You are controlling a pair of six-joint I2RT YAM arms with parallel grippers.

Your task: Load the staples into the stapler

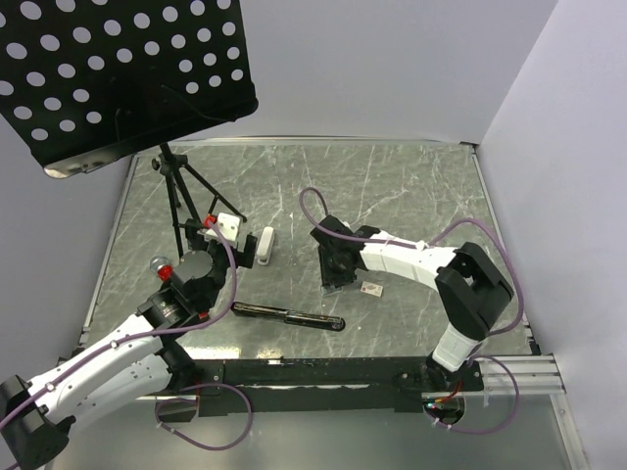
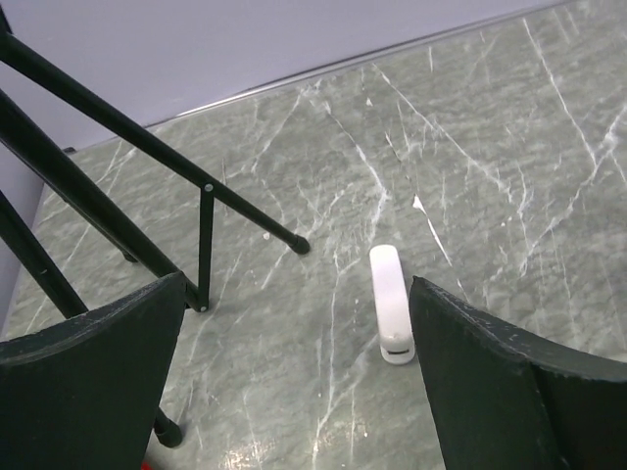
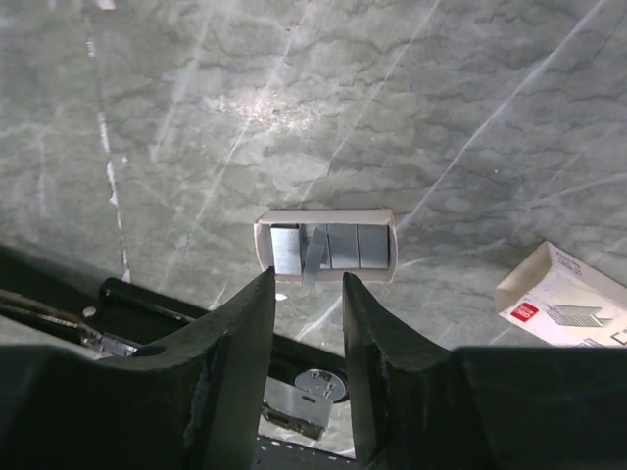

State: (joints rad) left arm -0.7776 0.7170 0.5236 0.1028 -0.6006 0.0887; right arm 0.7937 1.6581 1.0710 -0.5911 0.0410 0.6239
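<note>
One white stapler (image 1: 265, 246), one black stapler (image 1: 289, 315)

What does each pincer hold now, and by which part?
Nothing. The left pincer is wide open and empty; the right pincer straddles a tilted staple strip without gripping it.

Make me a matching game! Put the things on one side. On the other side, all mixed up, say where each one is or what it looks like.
Things:
1. white stapler
2. black stapler
3. staple box
4. left hand

Clues:
A. red print on it
B. fingers spread wide, holding nothing
C. lying flat, closest to the near edge
D. just ahead of the left hand

Pairs: 1-D, 2-C, 3-A, 4-B
</note>
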